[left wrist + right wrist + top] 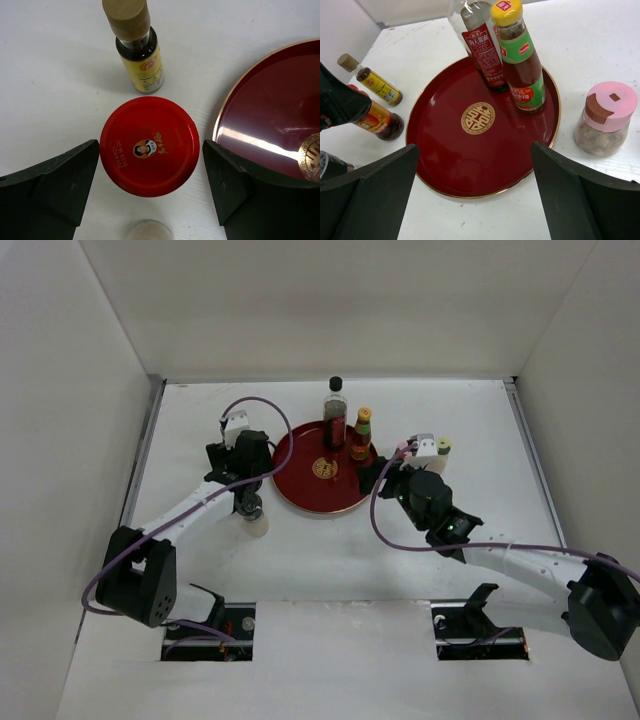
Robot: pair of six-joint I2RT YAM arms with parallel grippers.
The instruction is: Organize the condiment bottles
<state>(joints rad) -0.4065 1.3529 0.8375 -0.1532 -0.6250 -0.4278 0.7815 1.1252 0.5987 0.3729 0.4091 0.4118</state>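
Note:
My left gripper (150, 170) is open, its jaws on either side of the red-lidded jar (149, 146) without touching it; the jar stands on the table left of the round dark-red tray (280, 125). A small tan-capped sauce bottle (137, 50) stands just beyond the jar. A tall clear black-capped bottle (482, 45) and a yellow-capped sauce bottle (520, 60) stand on the tray's far side. My right gripper (475, 200) is open and empty over the tray's right rim. A pink-capped shaker (607, 120) stands on the table right of the tray.
In the top view a grey-capped shaker (250, 508) and a cream shaker (257, 527) stand close under the left gripper (243, 485). A pale-yellow-capped bottle (443, 447) stands beside the right wrist. White walls enclose the table on three sides.

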